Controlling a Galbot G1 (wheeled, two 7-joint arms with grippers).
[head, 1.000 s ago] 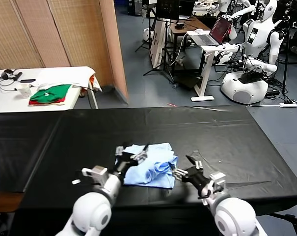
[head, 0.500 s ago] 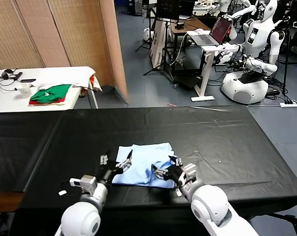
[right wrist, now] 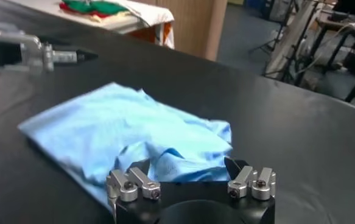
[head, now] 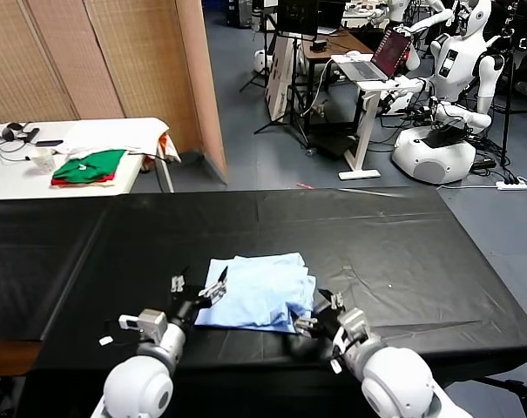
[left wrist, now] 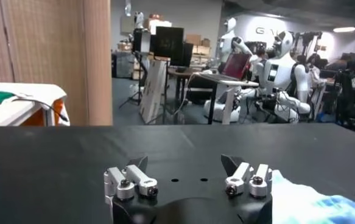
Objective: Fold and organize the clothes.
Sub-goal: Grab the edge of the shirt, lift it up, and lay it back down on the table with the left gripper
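1. Light-blue T-shirt (head: pixel 259 290) is lying rumpled, lower centre, on black table (head: pixel 402 244).
2. Left gripper (head: pixel 198 291) and right gripper (head: pixel 320 315) are flanking it, wide open, empty.
3. Thin, limp fabric; pinching near-edge corners looks best.

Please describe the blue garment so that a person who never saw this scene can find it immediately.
Look at the long black table in front of the robot. Near its front edge, between the open left tool and the open right tool, lies a pale light-blue T-shirt, roughly folded. It is the only garment there; the green-and-red clothes sit on the white table beyond.
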